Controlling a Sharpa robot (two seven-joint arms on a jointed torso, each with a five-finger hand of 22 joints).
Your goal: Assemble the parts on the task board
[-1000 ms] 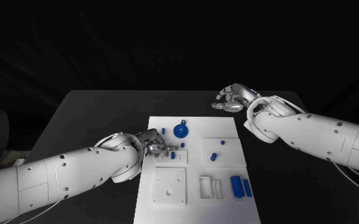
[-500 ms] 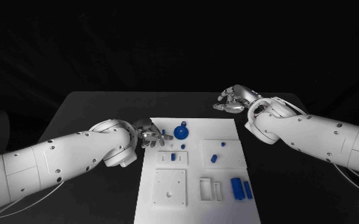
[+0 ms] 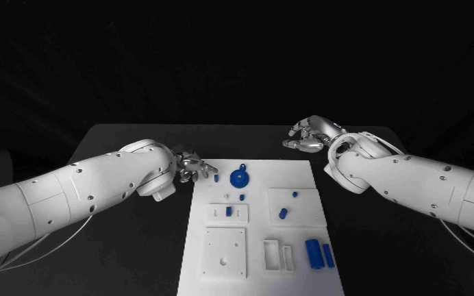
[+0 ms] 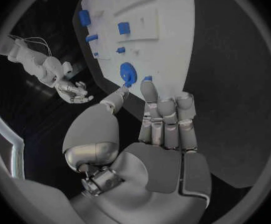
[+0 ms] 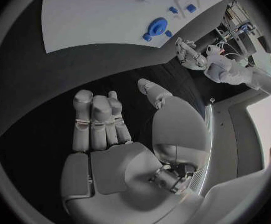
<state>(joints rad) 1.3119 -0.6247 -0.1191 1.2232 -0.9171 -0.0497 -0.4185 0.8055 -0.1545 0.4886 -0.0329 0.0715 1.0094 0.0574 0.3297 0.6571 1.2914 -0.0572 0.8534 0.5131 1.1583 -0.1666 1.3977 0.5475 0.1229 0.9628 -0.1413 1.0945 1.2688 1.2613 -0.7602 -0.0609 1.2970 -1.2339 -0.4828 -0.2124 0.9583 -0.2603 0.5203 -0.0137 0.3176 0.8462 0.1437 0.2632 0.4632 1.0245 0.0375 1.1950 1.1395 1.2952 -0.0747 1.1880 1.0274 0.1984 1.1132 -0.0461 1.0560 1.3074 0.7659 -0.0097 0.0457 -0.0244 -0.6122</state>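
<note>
1. Left hand [image 3: 194, 169]: at the board's far left corner, over the table [image 3: 129, 145], fingers apart, holding nothing.
2. Board [image 3: 259, 251]: mid-table; parts [image 3: 238, 176] lie on it.
3. Right hand [image 3: 308, 136]: beyond the board's far right corner, fingers curled, empty.

a robotics lab: black-draped table [image 3: 129, 145], white task board [image 3: 262, 200], dark backdrop.
</note>
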